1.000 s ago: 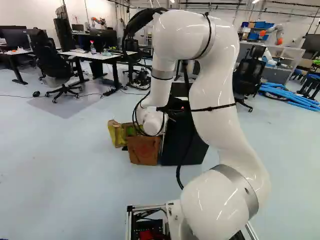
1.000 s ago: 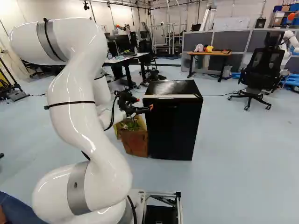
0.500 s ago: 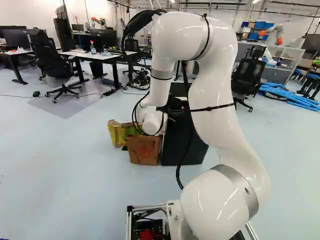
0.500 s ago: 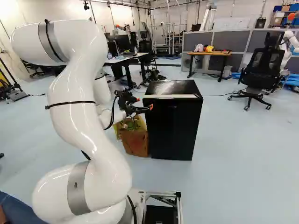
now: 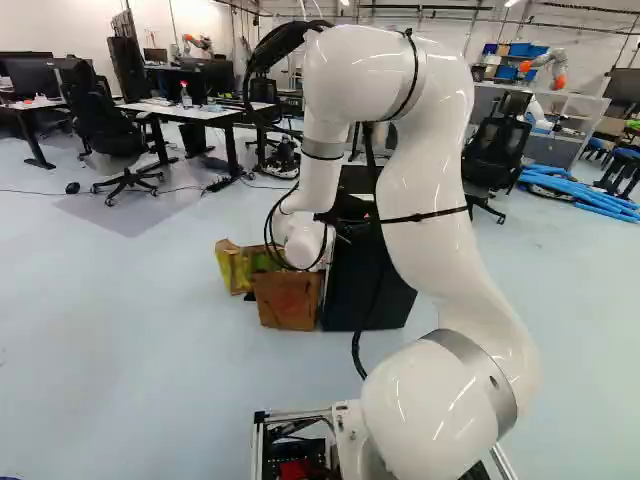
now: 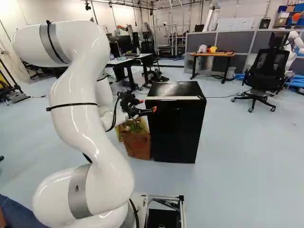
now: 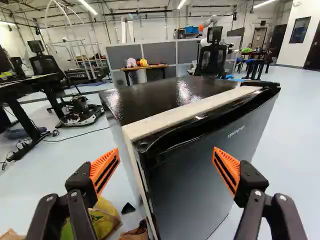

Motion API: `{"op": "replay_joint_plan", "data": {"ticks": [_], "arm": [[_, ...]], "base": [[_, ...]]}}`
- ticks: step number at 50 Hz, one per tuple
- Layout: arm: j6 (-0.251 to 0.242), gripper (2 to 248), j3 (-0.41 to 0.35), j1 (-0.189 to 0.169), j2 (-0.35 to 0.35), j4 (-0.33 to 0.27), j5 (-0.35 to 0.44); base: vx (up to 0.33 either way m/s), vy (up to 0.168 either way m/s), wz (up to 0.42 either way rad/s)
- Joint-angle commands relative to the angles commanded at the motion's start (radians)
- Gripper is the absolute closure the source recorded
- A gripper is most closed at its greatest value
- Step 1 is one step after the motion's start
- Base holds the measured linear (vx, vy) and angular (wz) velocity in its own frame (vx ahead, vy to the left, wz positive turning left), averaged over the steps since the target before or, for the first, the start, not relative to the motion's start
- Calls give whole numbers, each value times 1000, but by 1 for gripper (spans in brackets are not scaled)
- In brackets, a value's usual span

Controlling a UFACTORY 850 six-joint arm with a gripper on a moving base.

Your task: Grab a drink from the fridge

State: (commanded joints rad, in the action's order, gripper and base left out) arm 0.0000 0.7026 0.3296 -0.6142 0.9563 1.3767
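And here's your tool (image 6: 147,105), fingers spread wide, the fridge's (image 6: 175,137) corner just ahead (door (image 7: 200,182) shut, mind you), brown bag (image 6: 137,146) below.

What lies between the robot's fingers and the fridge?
Nothing that shows: in the wrist view, the open fingers frame the near top corner of the fridge, with no object in front of it. The gap's width is unclear.

Tool (image 6: 148,106) near black fridge (image 6: 176,133)
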Motion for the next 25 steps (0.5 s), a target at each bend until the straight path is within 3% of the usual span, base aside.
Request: {"op": "replay_joint_plan", "data": {"ticks": [25], "arm": [[0,3,0,0,0,33,0]], "base": [[0,0,0]]}}
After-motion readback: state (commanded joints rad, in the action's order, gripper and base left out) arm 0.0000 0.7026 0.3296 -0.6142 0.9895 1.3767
